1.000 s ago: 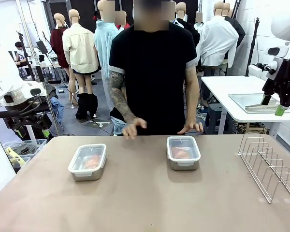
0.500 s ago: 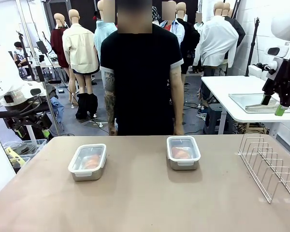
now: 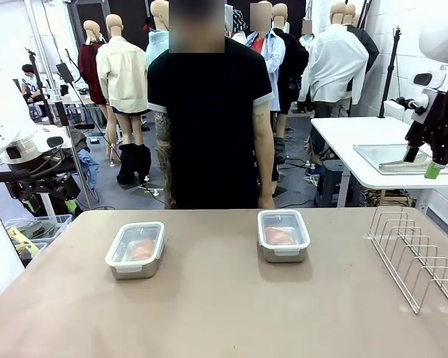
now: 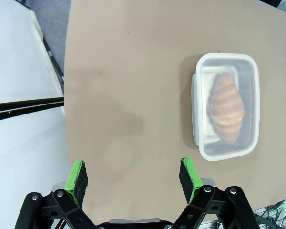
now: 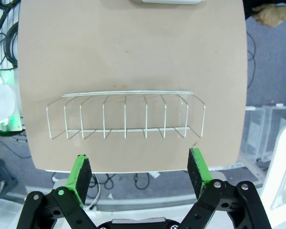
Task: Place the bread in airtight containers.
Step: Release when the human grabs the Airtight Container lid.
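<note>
- We see two small metal containers on the brown table [image 3: 224, 313], well apart from each other, and both have clear lids on
- The left container [image 3: 135, 250] holds one croissant [image 3: 140, 250] under its lid
- The right container [image 3: 284, 235] holds the other croissant [image 3: 281, 236], lid on too
- From above, our left gripper [image 4: 133, 175] hangs over bare table with its jaws wide apart, holding nothing, and the closed box sits off to one side
- Our right gripper [image 5: 139, 172] also has its jaws wide apart and holds nothing
- Under it stands a wire rack [image 5: 125, 116] near the table edge
- A person [image 3: 209, 127] in a black shirt stands at the far side, arms down
</note>
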Robot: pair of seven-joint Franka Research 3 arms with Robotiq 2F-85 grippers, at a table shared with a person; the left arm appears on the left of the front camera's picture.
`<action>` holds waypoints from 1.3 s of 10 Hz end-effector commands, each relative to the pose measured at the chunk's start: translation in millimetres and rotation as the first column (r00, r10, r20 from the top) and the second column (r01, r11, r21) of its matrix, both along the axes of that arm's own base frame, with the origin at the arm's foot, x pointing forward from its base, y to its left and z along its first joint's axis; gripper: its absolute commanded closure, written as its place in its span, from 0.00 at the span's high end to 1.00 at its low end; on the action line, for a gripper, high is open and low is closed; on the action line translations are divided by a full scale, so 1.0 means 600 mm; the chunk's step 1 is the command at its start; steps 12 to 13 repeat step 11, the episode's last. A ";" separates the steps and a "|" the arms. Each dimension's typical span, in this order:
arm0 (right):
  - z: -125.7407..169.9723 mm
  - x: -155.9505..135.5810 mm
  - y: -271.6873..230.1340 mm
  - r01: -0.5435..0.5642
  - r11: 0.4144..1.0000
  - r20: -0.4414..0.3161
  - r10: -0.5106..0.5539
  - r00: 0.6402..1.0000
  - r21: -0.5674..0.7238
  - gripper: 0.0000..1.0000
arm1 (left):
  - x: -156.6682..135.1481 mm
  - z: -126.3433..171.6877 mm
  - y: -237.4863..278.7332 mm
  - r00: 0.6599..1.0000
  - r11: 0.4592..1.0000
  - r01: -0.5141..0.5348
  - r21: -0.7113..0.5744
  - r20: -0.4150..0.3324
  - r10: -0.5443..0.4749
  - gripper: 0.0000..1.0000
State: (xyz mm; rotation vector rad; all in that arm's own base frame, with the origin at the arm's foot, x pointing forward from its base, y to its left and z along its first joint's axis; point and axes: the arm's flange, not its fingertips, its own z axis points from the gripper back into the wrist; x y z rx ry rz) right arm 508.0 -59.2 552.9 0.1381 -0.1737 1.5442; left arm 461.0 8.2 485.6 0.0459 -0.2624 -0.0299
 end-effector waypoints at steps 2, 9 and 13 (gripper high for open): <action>0.000 0.000 0.001 0.000 1.000 0.011 0.000 1.000 -0.006 1.00 | -0.004 -0.001 0.000 1.000 1.000 -0.017 0.004 0.001 0.017 1.00; 0.000 0.000 0.001 0.000 1.000 0.011 0.000 1.000 -0.006 1.00 | -0.004 -0.001 0.000 1.000 1.000 -0.017 0.004 0.001 0.017 1.00; 0.000 0.000 0.001 0.000 1.000 0.011 0.000 1.000 -0.006 1.00 | -0.004 -0.001 0.000 1.000 1.000 -0.017 0.004 0.001 0.017 1.00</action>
